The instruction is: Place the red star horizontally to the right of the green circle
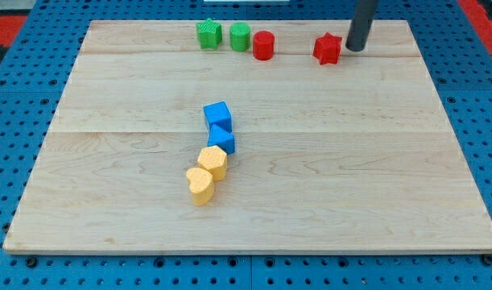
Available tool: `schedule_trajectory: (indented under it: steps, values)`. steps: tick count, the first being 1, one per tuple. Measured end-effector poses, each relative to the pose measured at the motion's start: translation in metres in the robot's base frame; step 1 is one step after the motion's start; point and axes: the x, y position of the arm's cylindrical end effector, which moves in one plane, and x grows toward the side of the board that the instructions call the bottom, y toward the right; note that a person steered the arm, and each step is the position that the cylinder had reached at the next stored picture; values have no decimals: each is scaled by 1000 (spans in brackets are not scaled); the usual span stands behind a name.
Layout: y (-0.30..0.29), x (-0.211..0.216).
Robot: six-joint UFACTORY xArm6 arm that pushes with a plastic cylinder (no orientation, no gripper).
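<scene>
The red star [328, 48] lies near the view's top, right of centre on the wooden board [254, 201]. The green circle [240, 36] stands at the top, left of a red cylinder [264, 45], which sits between it and the star. My tip [357, 48] is just to the star's right, close beside it; I cannot tell whether it touches it.
A green star-like block [208, 34] stands left of the green circle. A blue cube, a blue triangle and two yellow blocks [206, 174] form a chain at the board's middle. Blue pegboard surrounds the board.
</scene>
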Motion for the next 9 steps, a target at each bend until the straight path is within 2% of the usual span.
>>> schedule_trajectory:
  steps: [1,3,4,5,6,7,8,9]
  values:
    - [-29,17]
    - [-29,25]
    - [-29,46]
    - [-63,61]
    - [-79,19]
    - [-51,10]
    - [-94,12]
    - [-176,32]
